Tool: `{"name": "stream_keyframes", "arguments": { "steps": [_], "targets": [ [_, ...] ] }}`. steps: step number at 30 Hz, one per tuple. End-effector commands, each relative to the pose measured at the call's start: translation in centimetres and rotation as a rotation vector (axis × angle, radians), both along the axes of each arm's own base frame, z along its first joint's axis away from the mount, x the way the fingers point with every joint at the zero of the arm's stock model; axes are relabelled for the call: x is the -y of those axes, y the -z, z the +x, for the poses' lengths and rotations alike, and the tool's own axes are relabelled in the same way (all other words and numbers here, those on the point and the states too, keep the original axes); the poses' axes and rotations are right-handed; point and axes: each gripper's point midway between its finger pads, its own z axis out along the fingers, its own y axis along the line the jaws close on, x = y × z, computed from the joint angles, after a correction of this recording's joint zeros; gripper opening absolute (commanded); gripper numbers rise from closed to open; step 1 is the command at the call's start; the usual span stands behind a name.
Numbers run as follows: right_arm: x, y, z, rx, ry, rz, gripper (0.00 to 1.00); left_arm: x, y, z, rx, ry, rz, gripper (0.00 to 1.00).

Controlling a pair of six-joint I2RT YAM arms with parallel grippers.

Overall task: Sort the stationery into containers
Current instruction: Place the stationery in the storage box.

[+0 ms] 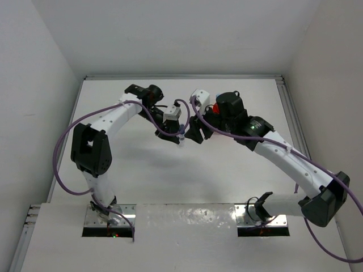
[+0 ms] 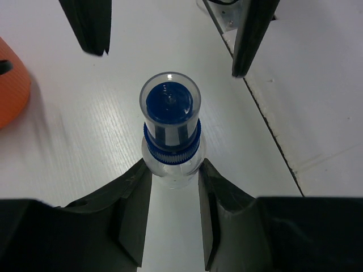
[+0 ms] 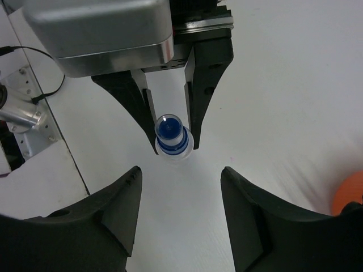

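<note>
A small clear bottle with a blue cap (image 2: 170,122) sits between my left gripper's (image 2: 173,167) two fingers, which are shut on its neck. In the right wrist view the bottle (image 3: 170,136) is held by the left gripper's fingers (image 3: 199,96) above the white table. My right gripper (image 3: 180,173) is open and empty, facing the bottle a short way off; its fingers (image 2: 249,34) show in the left wrist view. In the top view both grippers, left (image 1: 178,134) and right (image 1: 195,134), meet at the table's middle. The orange tub (image 3: 350,198) shows only at frame edges. The markers, erasers and scissors are out of view.
The orange tub's edge (image 2: 11,85) lies to the left in the left wrist view. In the top view the right arm (image 1: 266,141) covers most of it. A raised white panel (image 2: 317,113) with a seam borders the table. White walls enclose the table.
</note>
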Motion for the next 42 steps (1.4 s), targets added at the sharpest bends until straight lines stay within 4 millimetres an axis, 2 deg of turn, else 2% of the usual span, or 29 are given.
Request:
{"name": "stream_keyframes", "arguments": {
  "steps": [1,12,20,24,27,30,34,35,39,40,42],
  "targets": [
    [-1.5,-1.8,-0.1,0.057,-0.048,0.037,0.57,0.9,-3.9,-0.7,0.067,0.034,-0.133,0.0],
    [-3.8,0.2,0.9,0.034,-0.016,0.057,0.53,1.6,-4.5,-0.6,0.068,0.041,-0.156,0.0],
    [-2.6,3.0,1.2,0.026,0.039,0.002,0.52,1.4,-4.7,-0.2,0.083,0.033,-0.156,0.0],
    [-2.5,3.7,1.4,0.019,0.047,-0.014,0.41,1.5,-4.8,0.0,0.084,0.034,-0.161,0.0],
    [-2.7,3.9,1.4,0.018,0.038,-0.022,0.41,1.5,-5.1,0.2,0.089,0.031,-0.165,0.0],
    [-2.8,4.0,1.1,0.003,0.019,-0.023,0.36,1.5,-5.0,0.4,0.09,0.027,-0.165,0.0],
    [-2.8,4.5,0.3,-0.017,-0.015,-0.037,0.49,1.4,-5.2,0.7,0.092,0.019,-0.166,0.0],
    [-2.7,4.5,0.3,-0.019,-0.015,-0.038,0.49,1.4,-5.2,0.9,0.094,0.016,-0.166,0.0],
    [-2.6,4.7,0.1,-0.021,-0.016,-0.038,0.34,1.6,-5.2,1.1,0.092,0.018,-0.169,0.0],
    [-2.6,4.7,0.2,-0.022,-0.011,-0.037,0.26,1.6,-5.1,1.1,0.091,0.018,-0.169,0.0],
    [-2.7,4.4,0.3,-0.018,-0.004,-0.028,0.21,1.6,-5.2,1.0,0.088,0.018,-0.171,0.0]
  ]
}}
